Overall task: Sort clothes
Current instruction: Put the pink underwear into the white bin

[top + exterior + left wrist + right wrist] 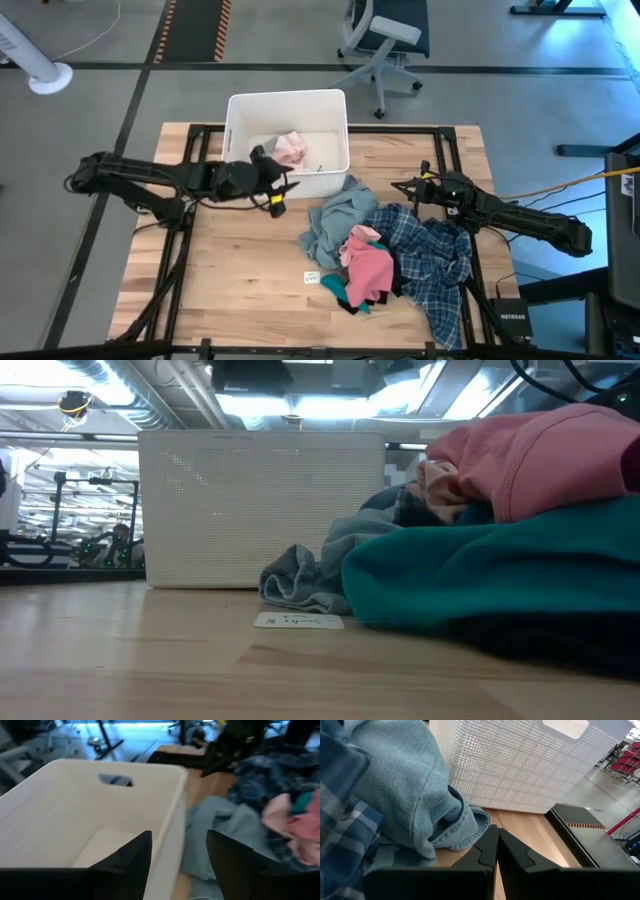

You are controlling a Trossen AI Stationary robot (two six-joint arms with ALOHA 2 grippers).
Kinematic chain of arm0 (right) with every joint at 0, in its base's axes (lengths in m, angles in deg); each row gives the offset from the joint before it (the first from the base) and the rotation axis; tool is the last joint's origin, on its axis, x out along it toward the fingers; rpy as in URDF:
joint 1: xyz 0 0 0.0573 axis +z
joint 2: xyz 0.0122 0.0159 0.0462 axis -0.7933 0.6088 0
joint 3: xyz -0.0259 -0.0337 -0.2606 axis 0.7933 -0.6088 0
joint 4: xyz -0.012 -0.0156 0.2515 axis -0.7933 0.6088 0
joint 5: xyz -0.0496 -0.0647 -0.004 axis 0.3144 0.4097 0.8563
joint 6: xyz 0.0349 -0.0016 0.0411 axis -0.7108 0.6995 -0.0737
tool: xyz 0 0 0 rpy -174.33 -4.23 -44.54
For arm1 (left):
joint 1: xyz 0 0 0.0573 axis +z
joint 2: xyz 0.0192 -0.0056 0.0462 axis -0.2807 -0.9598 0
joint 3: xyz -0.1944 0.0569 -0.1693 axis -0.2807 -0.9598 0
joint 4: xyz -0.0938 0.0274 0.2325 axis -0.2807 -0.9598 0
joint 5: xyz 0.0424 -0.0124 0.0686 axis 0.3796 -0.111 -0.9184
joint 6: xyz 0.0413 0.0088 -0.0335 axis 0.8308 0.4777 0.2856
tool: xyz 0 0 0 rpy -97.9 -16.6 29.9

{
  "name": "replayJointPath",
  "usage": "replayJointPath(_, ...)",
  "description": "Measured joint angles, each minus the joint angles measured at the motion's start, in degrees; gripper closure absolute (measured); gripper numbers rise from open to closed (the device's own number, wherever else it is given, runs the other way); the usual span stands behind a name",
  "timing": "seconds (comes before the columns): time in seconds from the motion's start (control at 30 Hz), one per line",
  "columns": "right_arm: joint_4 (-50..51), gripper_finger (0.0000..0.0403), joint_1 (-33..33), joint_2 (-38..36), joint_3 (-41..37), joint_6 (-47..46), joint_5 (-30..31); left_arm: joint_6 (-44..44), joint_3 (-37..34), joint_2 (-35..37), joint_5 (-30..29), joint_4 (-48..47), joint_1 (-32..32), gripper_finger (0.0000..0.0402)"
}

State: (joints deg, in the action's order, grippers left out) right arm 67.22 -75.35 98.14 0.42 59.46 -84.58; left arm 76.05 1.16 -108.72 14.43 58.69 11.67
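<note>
Table (pixel 230 290): wood, with everything on it.
Bin (pixel 240 110): white, at the far side of the table. One pale pink piece (pixel 291 148) lies inside it.
Pile: the rest of the clothes sit in a heap just right of the bin's near corner.
Plaid shirt (pixel 440 270): the biggest piece, on the right of the heap, lying long from far to near.
Grey-blue top (pixel 335 215): on the left of the heap, touching the bin's corner.
Pink piece (pixel 368 268): on top, in the middle.
Teal piece (pixel 335 288): peeking out at the near edge.
Left gripper (pixel 278 190): over the bin's near rim, fingers part open, holding nothing. It points right, at the heap. The grey-blue top is the closest piece to it.
Right gripper (pixel 412 188): low at the heap's far right edge, fingers pressed together, holding nothing. It is near the plaid shirt.
Next, I think: the left arm reaches right to the grey-blue top.
</note>
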Motion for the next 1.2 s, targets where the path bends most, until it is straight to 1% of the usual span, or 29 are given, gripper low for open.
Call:
replayJointPath(0.17, -1.2, 0.0384, 0.0, 0.0, 0.0, 0.0, 1.2, 4.2, 0.0, 0.0, -3.3, 2.9, -3.2, 0.0219)
replayJointPath(0.3, -1.9, 0.0384, 0.0, 0.0, 0.0, 0.0, 1.8, 6.7, 0.0, 0.0, -3.6, 5.4, -5.1, 0.0219)
replayJointPath(0.47, -2.2, 0.0384, 0.0, 0.0, 0.0, 0.0, 3.7, 15.3, 0.0, 0.0, -2.5, 17.1, -7.6, 0.0219)
replayJointPath(0.53, -2.2, 0.0384, 0.0, 0.0, 0.0, 0.0, 4.3, 17.4, 0.0, 0.0, -2.3, 18.5, -8.2, 0.0219)
replayJointPath(0.6, -2.2, 0.0384, 0.0, 0.0, 0.0, -0.3, 4.3, 17.7, 0.0, 0.0, -2.3, 18.3, -8.4, 0.0219)
replayJointPath(0.67, -2.2, 0.0384, 0.0, 0.0, 0.0, -0.4, 4.3, 17.7, -1.3, 0.0, -2.3, 19.5, -8.5, 0.0219)
replayJointPath(0.73, -2.2, 0.0384, 0.0, 0.0, 0.0, -0.4, 4.3, 19.4, -3.6, 0.0, -2.3, 22.9, -8.5, 0.0219)
replayJointPath(0.87, -2.2, 0.0384, 0.0, 0.0, 0.0, 0.1, 4.3, 25.3, -9.8, 0.0, -2.2, 35.4, -8.8, 0.0219)
replayJointPath(0.97, -2.9, 0.0384, 0.0, 0.0, 0.0, 0.9, 4.7, 25.4, -12.7, 0.0, -2.2, 40.5, -9.3, 0.0219)
replayJointPath(1.07, -3.0, 0.0384, 0.0, 0.0, 0.0, 0.9, 4.4, 22.5, -14.1, 0.0, -2.2, 40.7, -9.7, 0.0219)
replayJointPath(1.2, -5.3, 0.0384, 0.0, 0.0, 0.0, 0.9, -1.7, 18.7, -16.5, 0.0, -2.2, 40.0, -10.6, 0.0219)
